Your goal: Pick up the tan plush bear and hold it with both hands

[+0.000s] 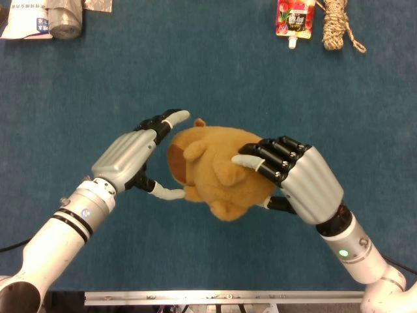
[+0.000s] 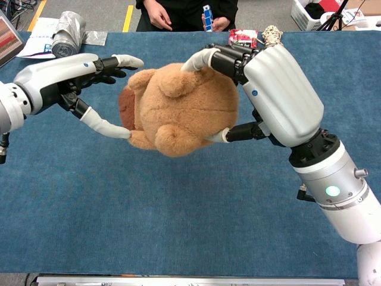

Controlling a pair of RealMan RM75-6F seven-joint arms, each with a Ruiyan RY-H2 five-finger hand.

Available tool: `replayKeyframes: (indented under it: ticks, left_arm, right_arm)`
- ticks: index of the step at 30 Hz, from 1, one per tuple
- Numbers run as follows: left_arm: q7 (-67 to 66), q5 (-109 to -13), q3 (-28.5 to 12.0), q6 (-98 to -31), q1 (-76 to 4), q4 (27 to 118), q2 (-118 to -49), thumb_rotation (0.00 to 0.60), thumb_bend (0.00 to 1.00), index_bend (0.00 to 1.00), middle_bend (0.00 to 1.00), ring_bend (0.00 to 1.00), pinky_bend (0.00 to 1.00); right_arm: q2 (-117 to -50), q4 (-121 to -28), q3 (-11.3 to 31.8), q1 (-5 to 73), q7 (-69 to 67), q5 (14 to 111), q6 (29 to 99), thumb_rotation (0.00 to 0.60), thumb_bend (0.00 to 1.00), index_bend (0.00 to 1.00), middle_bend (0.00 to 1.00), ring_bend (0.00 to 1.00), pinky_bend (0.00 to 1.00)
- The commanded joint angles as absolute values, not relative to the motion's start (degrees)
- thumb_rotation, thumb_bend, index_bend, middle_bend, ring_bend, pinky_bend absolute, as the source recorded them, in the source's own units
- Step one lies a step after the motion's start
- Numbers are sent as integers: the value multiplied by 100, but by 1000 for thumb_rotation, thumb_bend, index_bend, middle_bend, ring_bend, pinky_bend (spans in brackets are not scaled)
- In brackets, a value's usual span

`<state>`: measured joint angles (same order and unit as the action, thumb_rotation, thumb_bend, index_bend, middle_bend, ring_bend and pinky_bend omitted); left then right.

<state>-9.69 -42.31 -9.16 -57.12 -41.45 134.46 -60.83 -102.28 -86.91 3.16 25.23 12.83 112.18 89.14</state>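
Above the middle of the blue table (image 1: 215, 78), well clear of every edge, the left hand (image 1: 133, 156) is spread wide, its thumb tip seemingly just touching the tan plush bear (image 1: 215, 173) low on the bear's side, though from here that's hard to be sure of. To its right, the right hand (image 1: 296, 179) grips the bear, fingers over the top and thumb beneath, holding it off the cloth. Bare blue cloth lies on all sides.

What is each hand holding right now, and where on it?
The right hand grips the tan plush bear across its body. The left hand is spread, its thumb tip just touching the bear's head.
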Motion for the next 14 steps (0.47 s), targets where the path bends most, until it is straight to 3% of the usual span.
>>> replayKeyframes:
  ticks: [1, 9, 14]
  left_arm:
    - [-847, -4320, -906, -5826, -4051, 13400, -6064, 600, 0, 0, 0, 0, 28]
    - [-549, -4681, -919, -6302, -3699, 13287, -5998, 600, 0, 0, 0, 0, 32]
    - [-1335, -5090, -816, -7353, -3503, 12877, -6360, 600, 0, 37, 0, 0, 33]
  right_arm:
    - [-10192, -8694, 294, 2499, 1286, 11203, 8928, 600, 0, 466, 546, 560, 588]
    - [-10072, -8757, 265, 2427, 1246, 11134, 8981, 600, 0, 468, 547, 562, 588]
    - [-9954, -8881, 270, 2399, 1259, 11176, 9052, 600, 0, 468, 547, 562, 588]
